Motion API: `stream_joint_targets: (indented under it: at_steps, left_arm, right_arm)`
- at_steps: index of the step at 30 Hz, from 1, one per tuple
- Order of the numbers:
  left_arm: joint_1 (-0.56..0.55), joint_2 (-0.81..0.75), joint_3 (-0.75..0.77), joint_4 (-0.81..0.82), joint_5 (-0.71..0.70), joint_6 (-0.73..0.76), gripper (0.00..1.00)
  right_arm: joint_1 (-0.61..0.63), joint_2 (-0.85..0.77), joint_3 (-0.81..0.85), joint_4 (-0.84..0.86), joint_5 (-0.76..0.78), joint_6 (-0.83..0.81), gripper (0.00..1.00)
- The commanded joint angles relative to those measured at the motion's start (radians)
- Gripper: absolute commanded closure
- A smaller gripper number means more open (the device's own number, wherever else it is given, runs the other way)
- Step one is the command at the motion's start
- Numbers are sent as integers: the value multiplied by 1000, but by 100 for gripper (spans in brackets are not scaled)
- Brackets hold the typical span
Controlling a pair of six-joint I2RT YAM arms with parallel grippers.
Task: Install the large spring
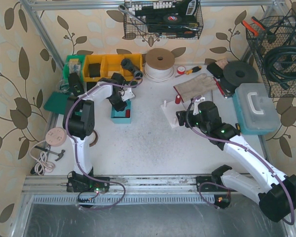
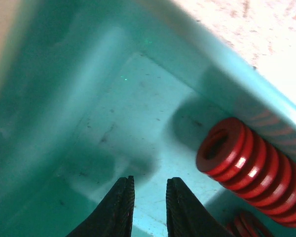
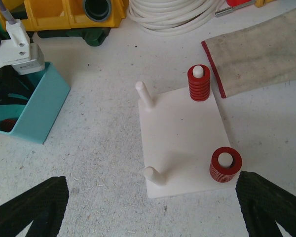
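While I look down from the top camera, teal bin (image 1: 121,114): my landmark for everything below.
Left gripper (image 1: 119,102): dipped into the teal bin. From up here I cannot tell how its fingers stand.
Peg board (image 1: 171,117): right of the teal bin and well apart from it.
Right gripper (image 1: 183,118): over the board's edge farthest from the bin.
Left wrist view, large spring (image 2: 254,165): lying on its side on the bin floor, against the bin wall.
Left fingers (image 2: 122,205): a narrow gap between them and nothing in it. The spring lies off to their right, untouched.
Second coil (image 2: 246,224): a red sliver just beside the large spring, too little showing to size it.
Right wrist view, seated springs (image 3: 199,84): two red ones sit on the pegs farther from the bin.
Bare pegs (image 3: 145,95): the two nearer the bin carry nothing.
Right fingers (image 3: 32,207): spread wide and holding nothing.
Progress: early, as I judge it. The grasp, the lift, turning the spring upright and threading it onto a bare peg are all left.
Spring axis: flat along the bin wall, with its open end facing back toward my left fingers.
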Motion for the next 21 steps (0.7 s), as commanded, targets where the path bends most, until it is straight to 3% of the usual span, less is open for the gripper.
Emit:
stream_joint_targets:
  at_steps: [1, 10, 21]
  left_arm:
    - [-5, -48, 7, 22, -31, -5, 77]
    - [-3, -96, -15, 68, -79, -17, 83]
    - [-3, -93, 57, -142, 91, -65, 52]
  right_arm:
    - [5, -3, 13, -3, 18, -9, 8]
    - [5, -8, 13, -5, 18, -10, 9]
    - [6, -6, 12, -1, 15, -10, 9]
